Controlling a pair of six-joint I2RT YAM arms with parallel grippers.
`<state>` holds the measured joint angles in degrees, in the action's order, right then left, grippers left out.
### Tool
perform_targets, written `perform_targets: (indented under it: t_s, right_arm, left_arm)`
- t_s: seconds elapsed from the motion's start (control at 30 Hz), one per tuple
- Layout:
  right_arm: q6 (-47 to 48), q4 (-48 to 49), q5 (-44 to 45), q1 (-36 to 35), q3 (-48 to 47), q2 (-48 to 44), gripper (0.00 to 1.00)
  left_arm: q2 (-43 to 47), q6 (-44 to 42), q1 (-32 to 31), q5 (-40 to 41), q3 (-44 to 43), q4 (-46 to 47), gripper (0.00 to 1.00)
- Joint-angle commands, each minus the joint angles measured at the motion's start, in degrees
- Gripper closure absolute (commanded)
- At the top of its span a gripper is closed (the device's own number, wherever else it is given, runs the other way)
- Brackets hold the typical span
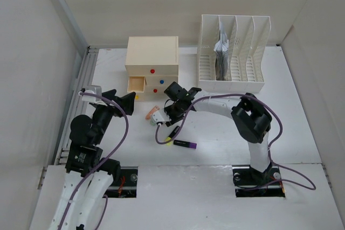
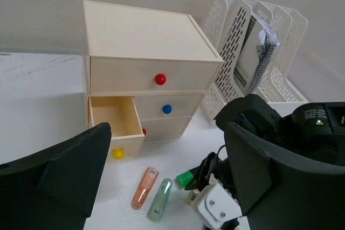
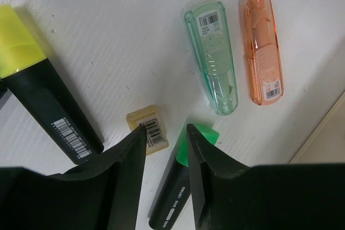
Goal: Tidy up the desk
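While the left gripper (image 1: 123, 99) hovers with jaws spread wide and empty, the right gripper (image 3: 164, 130) hangs low over the desk (image 1: 302, 133), which spreads beneath both arms. Its jaws stand partly apart astride a green marker (image 3: 171, 200); whether they pinch it, I cannot tell. A green tube (image 3: 215, 57) and an orange tube (image 3: 262, 47) lie at one o'clock.

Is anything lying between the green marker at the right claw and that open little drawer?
Yes. A see-through orange case and a green case lie on the desk between the green marker and the open drawer. They lie flat, so a lifted marker would likely clear them.
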<state>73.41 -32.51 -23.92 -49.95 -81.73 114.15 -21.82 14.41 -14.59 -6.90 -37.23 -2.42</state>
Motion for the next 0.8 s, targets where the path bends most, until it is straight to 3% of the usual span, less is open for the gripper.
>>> perform_targets:
  t_s: [0.0, 0.77]
  right_arm:
    - [1.8, -4.0, -2.3, -0.6, -1.2, 1.2, 0.58]
    - [2.4, -8.4, -5.7, -1.6, 0.6, -4.6, 0.54]
  left_arm:
    - [1.1, -0.6, -0.3, -0.8, -0.9, 2.8, 0.16]
    - [1.6, -0.6, -0.3, -0.2, -0.9, 2.8, 0.15]
